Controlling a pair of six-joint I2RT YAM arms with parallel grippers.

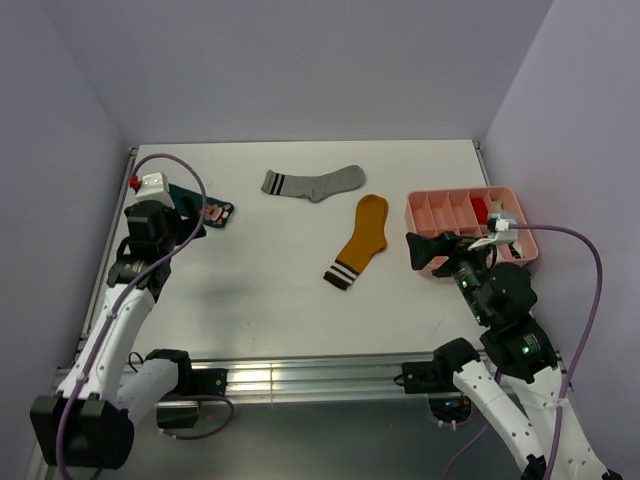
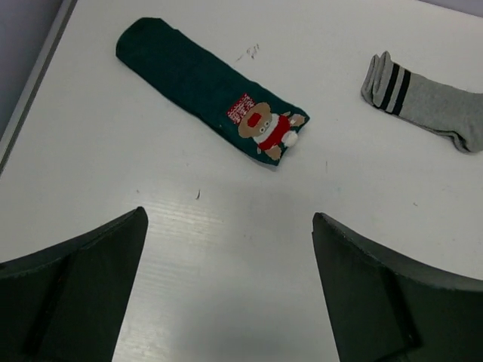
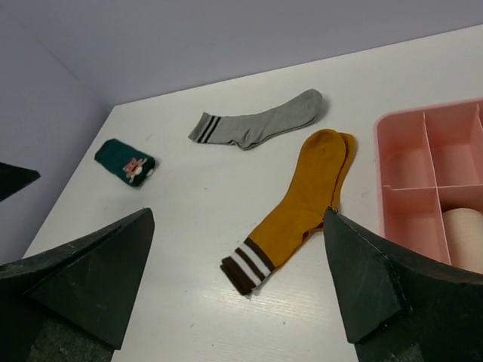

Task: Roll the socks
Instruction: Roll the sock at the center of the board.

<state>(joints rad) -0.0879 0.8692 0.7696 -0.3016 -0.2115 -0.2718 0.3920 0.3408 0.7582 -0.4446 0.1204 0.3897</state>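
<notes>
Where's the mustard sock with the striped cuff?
Top view, right of centre: the mustard sock lies left of the pink divided tray, below the grey sock.

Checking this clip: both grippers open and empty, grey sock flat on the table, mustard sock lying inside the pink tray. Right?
No. The mustard sock lies on the table beside the pink tray, not inside it, as the top external view shows. The rest holds.

Dark teal printed fabric sock (image 1: 218, 213): left arm (image 1: 150, 228) is hiding part of it from above.
Grey fabric sock with dark cuff stripes (image 2: 438, 105): left wrist view's edge is cutting off its foot.
</notes>
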